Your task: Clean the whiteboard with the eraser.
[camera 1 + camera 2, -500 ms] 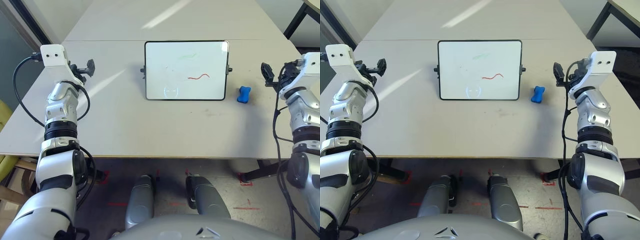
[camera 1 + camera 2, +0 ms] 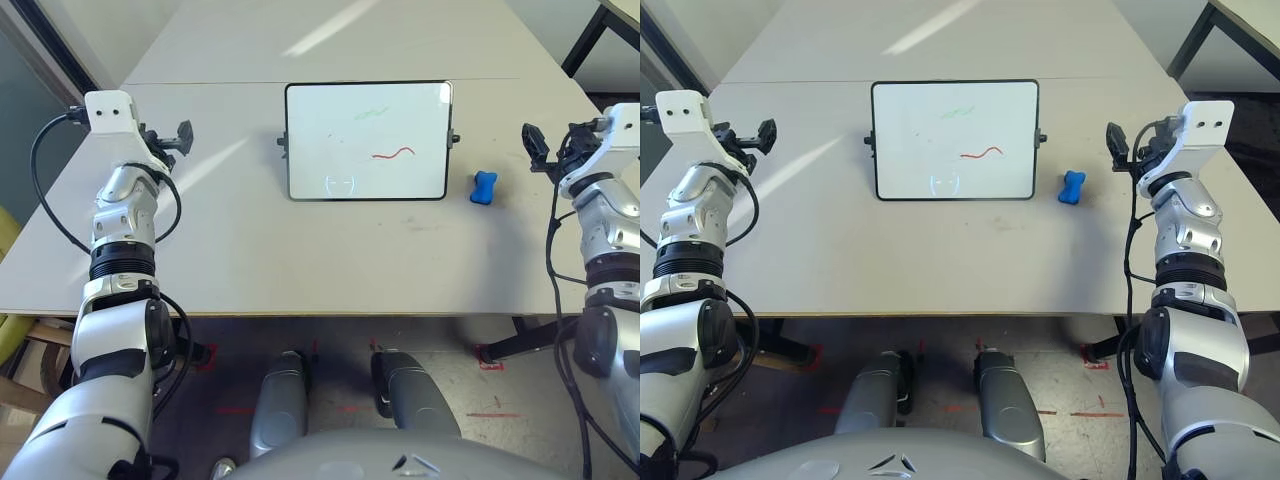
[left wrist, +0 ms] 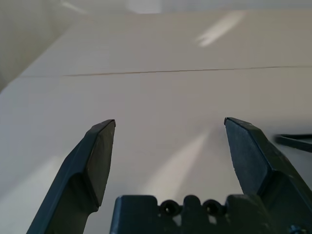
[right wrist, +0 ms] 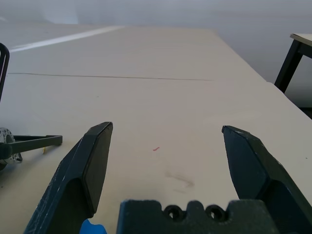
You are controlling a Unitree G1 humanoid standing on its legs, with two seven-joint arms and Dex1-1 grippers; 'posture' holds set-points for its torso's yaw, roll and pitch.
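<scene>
From the head, we see one whiteboard (image 2: 368, 140) in the middle of the table (image 2: 250, 250), with one eraser (image 2: 484, 187) just beside its right edge. Compared with half a second ago only the camera has shifted a little; arms and things are as before, so cleaning has not begun. Two marks remain: red, green.

In the left wrist view, the left gripper (image 3: 169, 127) has fingers wide apart, holding nothing.

In the right wrist view, the right gripper (image 4: 167, 134) is also spread and empty, with the eraser close by.
</scene>
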